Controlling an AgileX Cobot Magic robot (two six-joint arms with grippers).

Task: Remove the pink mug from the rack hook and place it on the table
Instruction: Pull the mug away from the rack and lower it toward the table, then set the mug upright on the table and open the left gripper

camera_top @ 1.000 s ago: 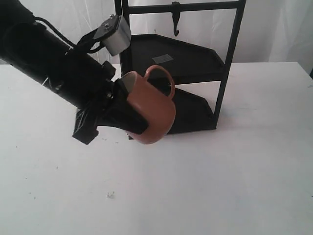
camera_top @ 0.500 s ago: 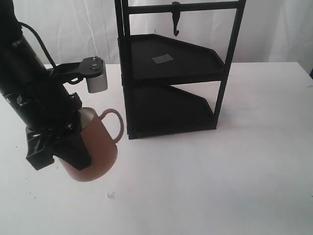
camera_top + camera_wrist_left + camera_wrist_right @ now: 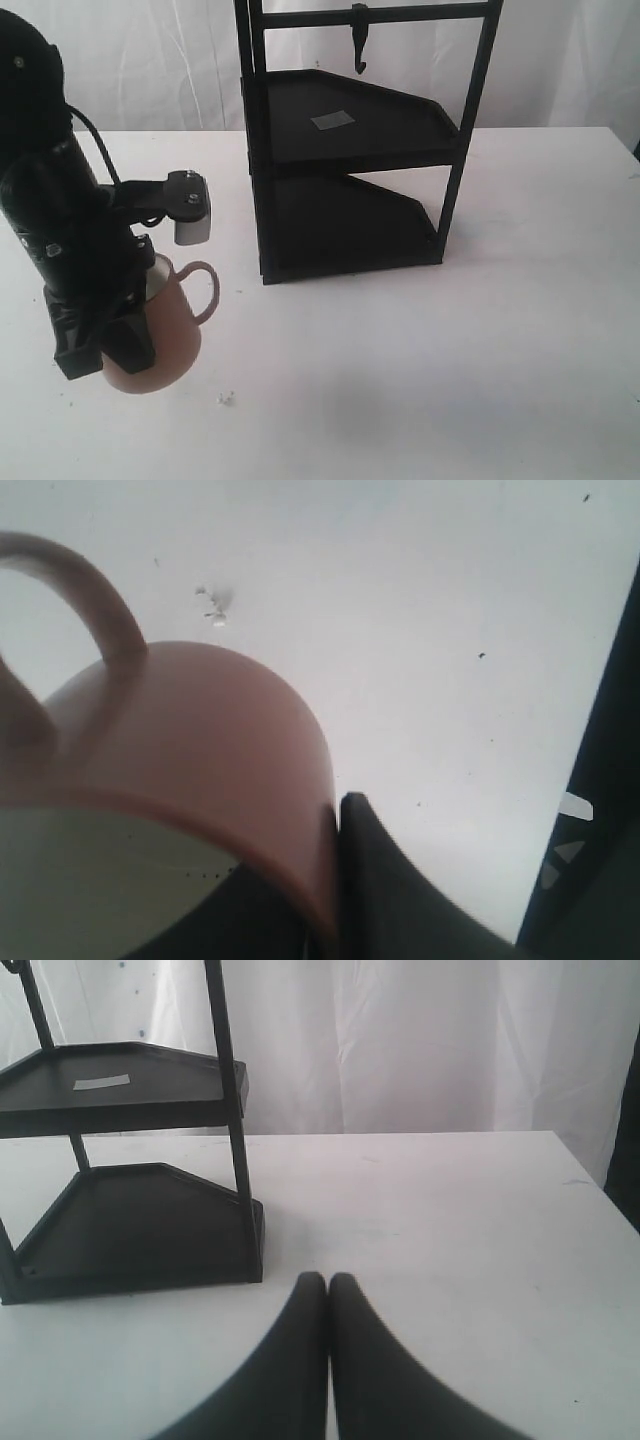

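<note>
On the exterior cam I've got the left arm down at the left side of the bench (image 3: 470, 380), well clear of the black rack (image 3: 350, 150); the left fingers (image 3: 128, 342) are clamped on the pink mug (image 3: 165, 335), gripping its wall at the rim; mug sits low over the bench, tipped a bit, cream inside showing, loop handle pointing toward the rack side; can't tell from here whether its base is touching the surface or just above it. The rack hook (image 3: 358, 45) hangs bare off the top crossbar, far from the mug.

Left wrist cam gives me what the exterior doesn't: one black finger (image 3: 375, 890) pressed flat vs the outside of the mug (image 3: 200, 740) right at the rim, w/ the pale interior below it; the other finger isn't clear in that pic. Same view picks up a small white crumb (image 3: 212, 615) on the bench just past the mug; exterior shows it too (image 3: 226, 398), near the mug's base on the side closest to the cam.

Right arm isn't in the exterior shot at all; only its own wrist cam shows it: right fingers (image 3: 300, 1360) pressed together, tips meeting, nothing between them, held over bare bench w/ the rack (image 3: 130, 1210) off to one side. A grey label (image 3: 332, 121) lies on the upper shelf; also visible from the right wrist (image 3: 101, 1083).
</note>
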